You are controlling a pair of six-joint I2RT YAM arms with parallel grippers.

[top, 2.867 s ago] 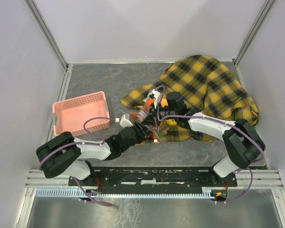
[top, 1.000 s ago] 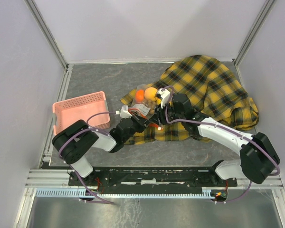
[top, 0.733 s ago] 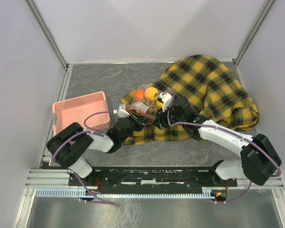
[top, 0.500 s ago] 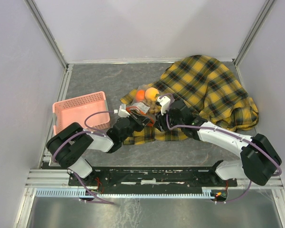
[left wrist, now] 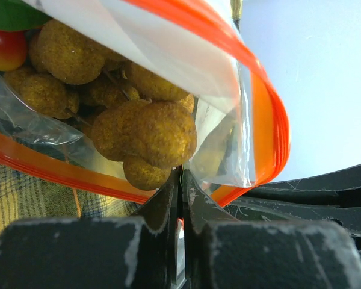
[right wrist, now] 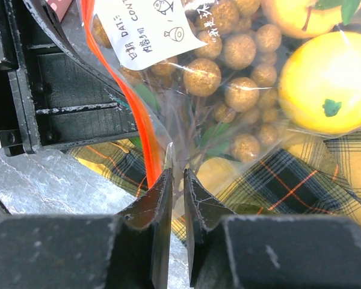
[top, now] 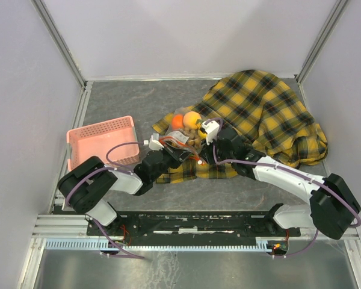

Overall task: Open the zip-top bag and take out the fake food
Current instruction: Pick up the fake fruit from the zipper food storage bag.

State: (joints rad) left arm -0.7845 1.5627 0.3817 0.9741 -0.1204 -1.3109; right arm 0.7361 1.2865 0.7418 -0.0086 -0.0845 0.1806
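Note:
The zip-top bag [top: 182, 138] lies on the plaid cloth, clear with a red-orange zip strip [right wrist: 136, 102] and a white label [right wrist: 151, 24]. Inside is the fake food: a tan grape bunch [right wrist: 228, 54] with green leaves, yellow fruit [right wrist: 331, 84] and orange fruit [top: 193, 117]. My left gripper [top: 184, 154] comes from the left and is shut on the bag's orange zip edge [left wrist: 265, 120], with the grape bunch [left wrist: 145, 129] just beyond its tips [left wrist: 181, 174]. My right gripper [top: 200, 155] [right wrist: 176, 174] comes from the right, its jaws nearly together on the bag's clear lip beside the strip.
A yellow-black plaid cloth [top: 265, 114] covers the right back of the grey table. A pink perforated basket [top: 102, 141] stands at the left. White walls and metal rails enclose the table on three sides.
My right gripper has come down to the bag's near edge with its jaws nearly shut on the clear lip. The left gripper has closed on the bag; the bag has shifted slightly.

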